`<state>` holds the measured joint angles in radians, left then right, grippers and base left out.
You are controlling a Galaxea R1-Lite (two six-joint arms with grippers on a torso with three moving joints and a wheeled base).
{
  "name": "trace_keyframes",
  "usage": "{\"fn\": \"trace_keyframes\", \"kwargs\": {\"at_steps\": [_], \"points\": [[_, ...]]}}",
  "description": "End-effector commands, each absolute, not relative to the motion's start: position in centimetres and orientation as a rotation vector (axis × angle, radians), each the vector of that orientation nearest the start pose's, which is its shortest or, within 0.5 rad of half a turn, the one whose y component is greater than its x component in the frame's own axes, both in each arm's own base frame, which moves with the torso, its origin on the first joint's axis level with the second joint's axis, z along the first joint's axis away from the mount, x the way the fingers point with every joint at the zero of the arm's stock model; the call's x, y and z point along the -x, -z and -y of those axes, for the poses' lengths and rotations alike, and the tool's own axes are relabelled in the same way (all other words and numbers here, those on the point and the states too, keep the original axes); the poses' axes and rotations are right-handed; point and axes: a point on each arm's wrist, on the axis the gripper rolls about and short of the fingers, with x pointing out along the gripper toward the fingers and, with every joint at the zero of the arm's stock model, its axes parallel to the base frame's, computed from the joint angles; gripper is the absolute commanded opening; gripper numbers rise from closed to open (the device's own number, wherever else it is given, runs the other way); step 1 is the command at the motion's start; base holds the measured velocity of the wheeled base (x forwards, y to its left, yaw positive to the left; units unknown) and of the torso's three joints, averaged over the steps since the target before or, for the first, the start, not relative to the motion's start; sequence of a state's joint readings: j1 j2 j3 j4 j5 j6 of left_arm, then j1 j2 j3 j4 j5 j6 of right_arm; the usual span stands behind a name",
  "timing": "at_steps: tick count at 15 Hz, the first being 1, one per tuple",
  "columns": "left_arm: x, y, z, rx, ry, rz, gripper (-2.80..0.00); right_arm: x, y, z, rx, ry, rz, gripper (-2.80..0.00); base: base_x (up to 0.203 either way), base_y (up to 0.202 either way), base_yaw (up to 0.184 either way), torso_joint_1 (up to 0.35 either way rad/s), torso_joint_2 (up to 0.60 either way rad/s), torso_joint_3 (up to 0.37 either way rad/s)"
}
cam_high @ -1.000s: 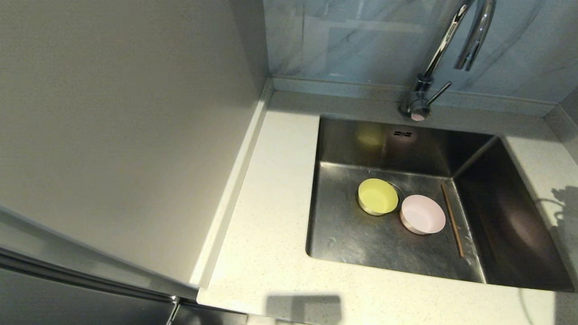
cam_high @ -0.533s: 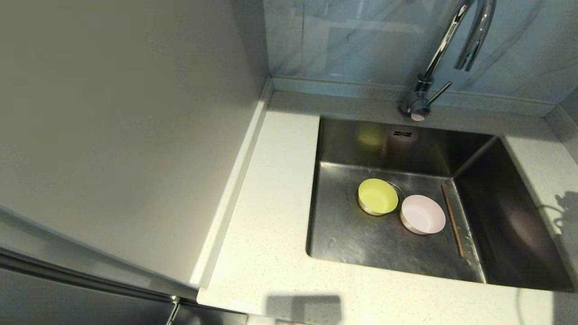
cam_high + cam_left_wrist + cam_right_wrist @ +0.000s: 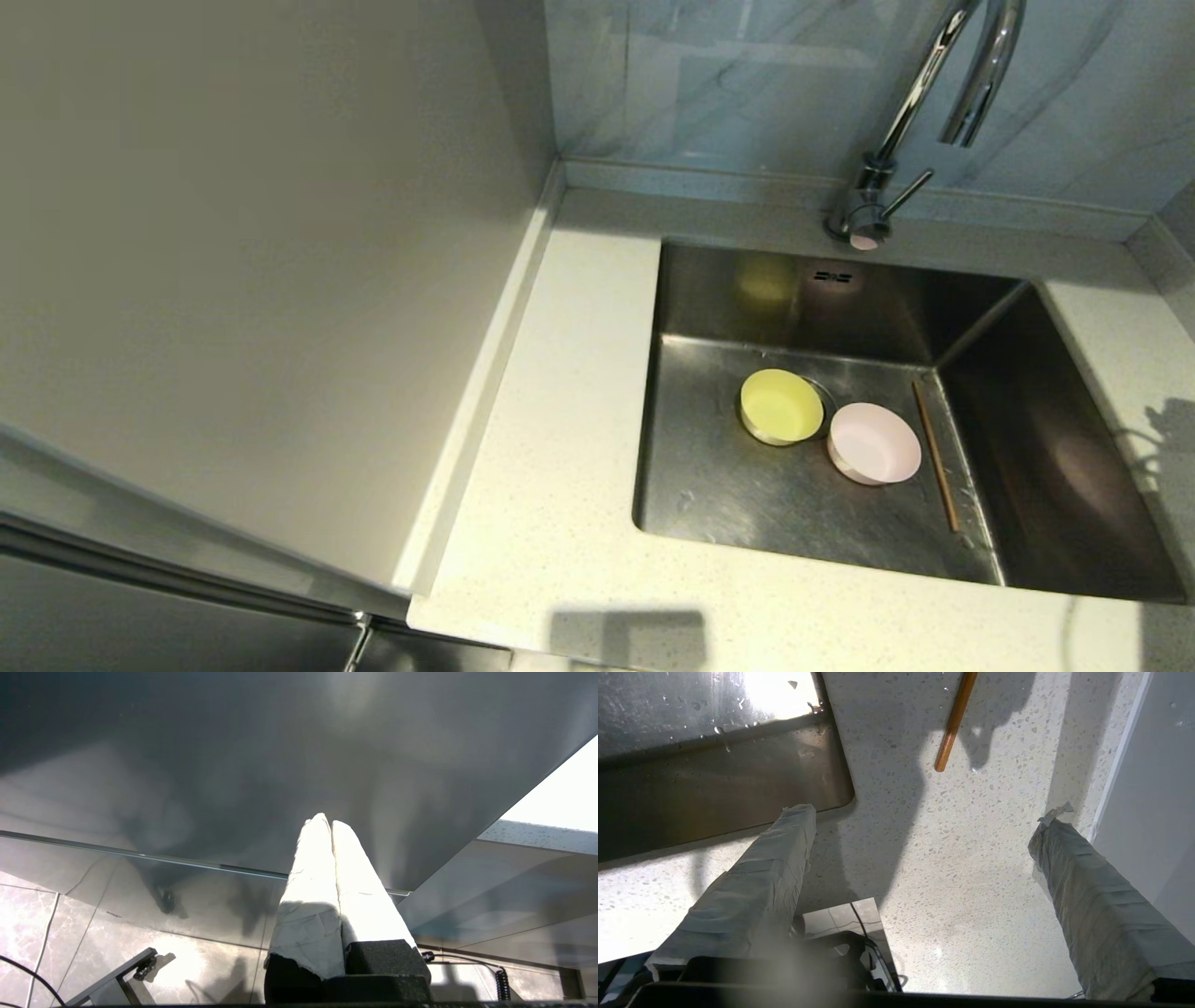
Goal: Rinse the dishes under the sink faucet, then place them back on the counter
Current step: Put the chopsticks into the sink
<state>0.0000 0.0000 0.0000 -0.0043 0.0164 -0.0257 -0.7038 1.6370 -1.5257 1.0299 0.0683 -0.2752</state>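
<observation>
The left pincer (image 3: pixel 325 823) hangs parked beside a dark cabinet front, its wrapped fingers pressed together on nothing. In the sink (image 3: pixel 728 495), the yellow-green bowl (image 3: pixel 780 405) sits over the drain, the pink bowl (image 3: pixel 875 443) just right of it, and one chopstick (image 3: pixel 934 454) lies along the basin's right edge. The faucet (image 3: pixel 896 121) runs no water. The right pincer (image 3: pixel 924 816) hovers with fingers spread wide above the surface (image 3: pixel 971 868), where the other chopstick (image 3: pixel 955 718) lies. It seems one chopstick is returned; next, reach back into the basin.
</observation>
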Motion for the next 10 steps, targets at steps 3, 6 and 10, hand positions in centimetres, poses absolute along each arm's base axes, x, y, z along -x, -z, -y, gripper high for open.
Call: {"fn": "trace_keyframes", "kwargs": {"at_steps": [3, 6, 10], "points": [[2.3, -7.6, 0.0, 0.026, -0.017, 0.008, -2.8, -19.4, -25.2, 16.3, -0.21, 0.397, -1.165, 0.0, 0.0, 0.0, 0.0, 0.0, 0.0, 0.0], [2.3, -7.6, 0.0, 0.026, -0.017, 0.008, -2.8, -20.8, -24.2, 17.4, -0.21, 0.4, -1.157, 0.0, 0.0, 0.0, 0.0, 0.0, 0.0, 0.0], [2.3, -7.6, 0.0, 0.026, -0.017, 0.008, -2.8, -22.0, -23.2, 18.4, -0.207, 0.402, -1.149, 0.0, 0.0, 0.0, 0.0, 0.0, 0.0, 0.0]]}}
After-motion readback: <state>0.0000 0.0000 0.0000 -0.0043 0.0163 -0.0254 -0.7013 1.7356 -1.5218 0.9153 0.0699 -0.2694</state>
